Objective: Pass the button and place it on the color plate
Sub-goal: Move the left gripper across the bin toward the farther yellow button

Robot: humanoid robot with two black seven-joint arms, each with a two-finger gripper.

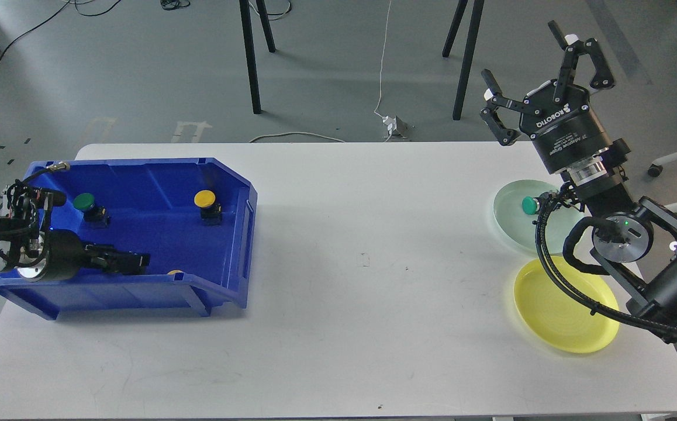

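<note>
Low inside the blue bin (230,193) at the table's (338,263) left edge, the left end effector (137,262) points steeply down, tilted to the right; whether it grips anything cannot be told. Three buttons show fully: green (84,202) and yellow (204,199) upright in the bin, another green (529,204) on the pale green plate (511,225). A fourth, yellow button (175,272) peeks above the bin's near wall. The yellow plate (560,316) sits by the right edge. The right end effector (540,73) hangs spread wide beyond the far right corner.

Left hand (134,262) low inside blue bin (230,234); right hand (540,73) spread wide above green plate (511,225)
</note>
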